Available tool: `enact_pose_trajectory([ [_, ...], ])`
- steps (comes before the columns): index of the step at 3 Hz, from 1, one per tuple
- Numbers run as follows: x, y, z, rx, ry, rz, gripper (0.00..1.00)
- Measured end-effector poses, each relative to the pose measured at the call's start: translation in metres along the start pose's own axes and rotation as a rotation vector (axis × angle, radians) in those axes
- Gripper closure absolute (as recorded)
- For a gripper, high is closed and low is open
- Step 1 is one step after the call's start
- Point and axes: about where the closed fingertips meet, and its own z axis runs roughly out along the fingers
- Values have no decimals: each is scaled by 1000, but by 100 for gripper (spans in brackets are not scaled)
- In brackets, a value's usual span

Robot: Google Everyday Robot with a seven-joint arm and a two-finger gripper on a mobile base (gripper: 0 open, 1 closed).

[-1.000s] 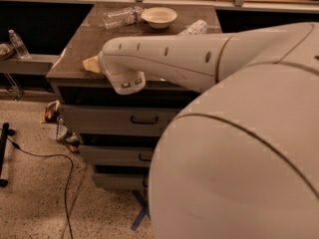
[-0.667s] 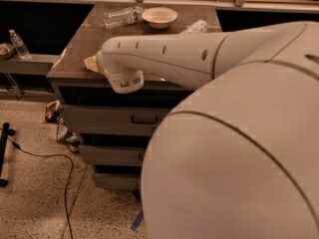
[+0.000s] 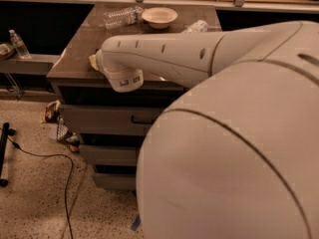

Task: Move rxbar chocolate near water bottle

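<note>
Overhanging counter point(image 3: 82, 49) edge, arm point(image 3: 164, 59); claw in view.

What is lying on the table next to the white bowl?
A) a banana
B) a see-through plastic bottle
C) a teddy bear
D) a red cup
B: the crinkled water bottle lies on its side beside the bowl, on the table. The robot's arm stretches across in front; its pincer is in view.

water bottle point(image 3: 121, 17) beside bowl point(image 3: 159, 17) on counter point(image 3: 79, 59); pincer visible at end of arm point(image 3: 164, 59)
</note>
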Motion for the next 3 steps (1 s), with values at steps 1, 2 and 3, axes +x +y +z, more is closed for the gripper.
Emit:
enact_pose_trajectory([
  [1,0,0,0,0,0,0,100],
  [2,-40,-32,9,44,-83,-34,100],
  [3,-85,-61,21,76,-170,-81,100],
])
